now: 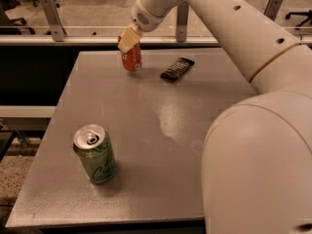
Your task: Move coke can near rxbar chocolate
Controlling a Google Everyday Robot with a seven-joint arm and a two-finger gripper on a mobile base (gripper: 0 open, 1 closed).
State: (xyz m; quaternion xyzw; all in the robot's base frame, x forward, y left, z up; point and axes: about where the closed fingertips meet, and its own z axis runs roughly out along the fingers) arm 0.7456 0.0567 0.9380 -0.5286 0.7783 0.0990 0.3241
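The coke can is red-orange and stands tilted at the far side of the grey table. My gripper comes down on its top from the upper right and is shut on it. The rxbar chocolate is a flat dark bar lying on the table a little to the right of the can. A small gap of bare table separates the can from the bar.
A green can with script lettering stands near the table's front left. My white arm fills the right side of the view. A rail with metal posts runs behind the table.
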